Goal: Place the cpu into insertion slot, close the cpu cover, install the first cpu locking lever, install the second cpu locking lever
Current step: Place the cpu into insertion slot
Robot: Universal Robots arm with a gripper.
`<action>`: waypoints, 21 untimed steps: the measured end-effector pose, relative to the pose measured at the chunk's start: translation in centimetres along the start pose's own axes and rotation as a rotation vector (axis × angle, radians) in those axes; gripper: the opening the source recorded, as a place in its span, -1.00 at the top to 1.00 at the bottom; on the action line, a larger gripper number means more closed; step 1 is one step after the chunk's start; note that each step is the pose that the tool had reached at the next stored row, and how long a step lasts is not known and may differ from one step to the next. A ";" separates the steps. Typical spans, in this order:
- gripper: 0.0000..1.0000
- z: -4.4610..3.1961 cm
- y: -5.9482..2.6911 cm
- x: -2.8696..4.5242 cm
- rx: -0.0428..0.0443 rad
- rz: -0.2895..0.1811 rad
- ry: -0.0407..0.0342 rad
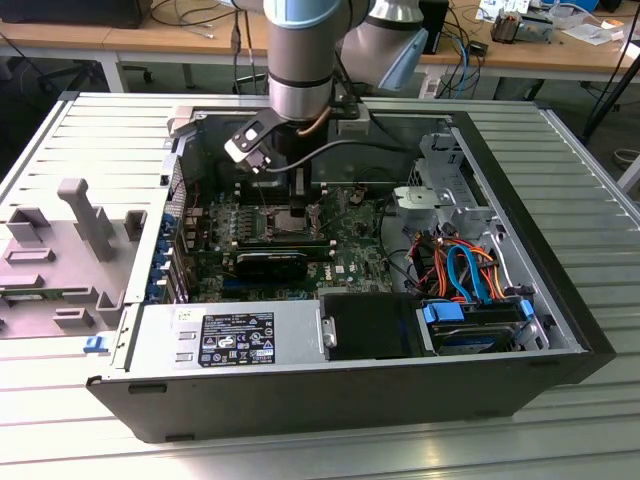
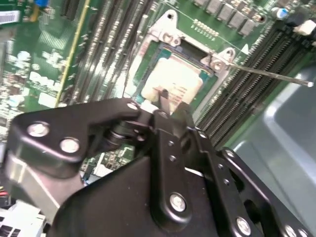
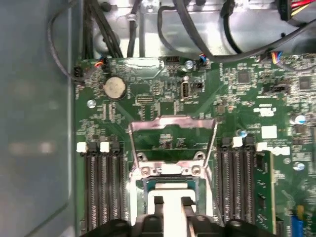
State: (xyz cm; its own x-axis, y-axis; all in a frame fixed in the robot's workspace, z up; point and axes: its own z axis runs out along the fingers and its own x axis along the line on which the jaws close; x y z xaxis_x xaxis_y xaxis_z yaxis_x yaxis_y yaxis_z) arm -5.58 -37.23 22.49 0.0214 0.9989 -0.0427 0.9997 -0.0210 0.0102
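Poised straight over cpu [image 2: 177, 79], lying flat inside slot [image 2: 139, 74]: gripper [image 3: 172, 203] directly above it, touching or nearly so, grasping or released impossible to tell; cover [image 3: 173, 123] hinged up just beyond, not yet closed.

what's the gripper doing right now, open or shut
gripper: cannot tell whether open or shut; it is down over the cpu at the insertion slot, with the cpu cover raised.
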 end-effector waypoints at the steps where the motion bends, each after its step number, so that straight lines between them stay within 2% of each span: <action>1: 0.54 0.00 0.07 0.06 0.0013 0.000 -0.0184; 2: 0.65 -0.04 0.11 0.10 0.0021 -0.001 -0.0382; 3: 0.78 -0.31 0.13 0.14 0.0018 -0.001 -0.0640; 4: 0.79 -0.79 0.16 0.12 0.0019 -0.002 -0.0690; 9: 0.79 -2.77 0.21 0.04 0.0018 -0.001 -0.0691; 11: 0.79 -3.12 0.22 0.03 0.0019 -0.002 -0.0693; 21: 0.79 -3.20 0.22 0.02 0.0018 -0.002 -0.0691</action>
State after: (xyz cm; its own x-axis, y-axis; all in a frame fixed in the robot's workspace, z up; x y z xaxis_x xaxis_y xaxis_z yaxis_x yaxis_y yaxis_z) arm -5.39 -37.07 25.68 0.0204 0.9935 -0.1116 0.9998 -0.0196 0.0083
